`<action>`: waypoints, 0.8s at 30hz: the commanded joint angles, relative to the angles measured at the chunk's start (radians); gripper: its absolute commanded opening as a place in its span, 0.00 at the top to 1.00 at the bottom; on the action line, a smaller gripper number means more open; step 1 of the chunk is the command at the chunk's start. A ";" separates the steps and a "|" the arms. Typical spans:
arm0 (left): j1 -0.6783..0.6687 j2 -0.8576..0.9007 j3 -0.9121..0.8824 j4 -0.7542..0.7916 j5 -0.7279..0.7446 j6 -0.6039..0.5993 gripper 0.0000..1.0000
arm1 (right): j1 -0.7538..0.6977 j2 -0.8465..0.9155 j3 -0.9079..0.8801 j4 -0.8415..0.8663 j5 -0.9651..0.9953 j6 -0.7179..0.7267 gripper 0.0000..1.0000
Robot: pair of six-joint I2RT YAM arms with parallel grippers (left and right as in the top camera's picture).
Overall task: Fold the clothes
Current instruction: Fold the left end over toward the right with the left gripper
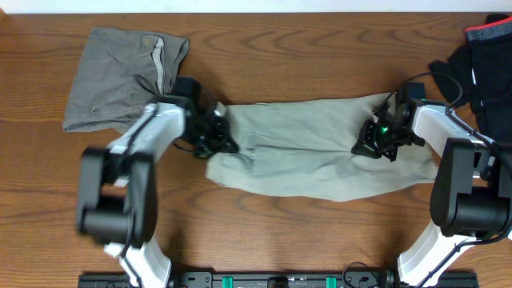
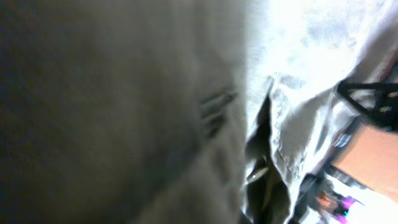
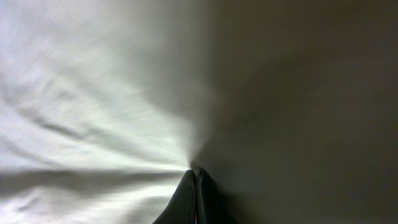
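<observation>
The pale khaki-green trousers [image 1: 320, 156] lie stretched left to right across the middle of the table. My left gripper [image 1: 218, 138] sits at their left end, shut on the cloth there. In the left wrist view the trousers [image 2: 124, 112] fill nearly the whole frame and hide the fingers. My right gripper [image 1: 376, 142] presses on the right part of the trousers. Its dark fingers [image 3: 186, 193] are shut on a pinch of cloth, and creases in the trousers [image 3: 93, 93] fan out from the right gripper [image 3: 196, 171]. The grey shorts [image 1: 120, 76] lie crumpled at the back left, behind the left arm.
Dark garments with a red trim [image 1: 490, 56] are heaped at the back right corner, beside the right arm. Bare wooden table [image 1: 304, 232] shows in front of the trousers. A black rail [image 1: 280, 280] runs along the front edge.
</observation>
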 commanded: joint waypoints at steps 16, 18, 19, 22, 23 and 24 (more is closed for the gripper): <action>0.042 -0.249 0.458 -0.635 -0.737 0.319 0.93 | -0.156 -0.209 0.214 -0.123 0.063 -0.031 0.99; 0.042 -0.248 0.498 -0.658 -0.771 0.319 0.93 | -0.155 -0.209 0.214 -0.129 0.063 -0.031 0.99; 0.042 -0.248 0.514 -0.665 -0.782 0.319 0.93 | -0.155 -0.209 0.214 -0.133 0.063 -0.031 0.99; 0.040 -0.246 0.546 -0.670 -0.796 0.334 0.92 | -0.156 -0.209 0.214 -0.135 0.063 -0.032 0.99; 0.034 -0.245 0.547 -0.668 -0.796 0.334 0.92 | -0.155 -0.209 0.214 -0.135 0.063 -0.032 0.99; 0.027 -0.243 0.547 -0.669 -0.796 0.334 0.92 | -0.155 -0.209 0.214 -0.135 0.063 -0.032 0.99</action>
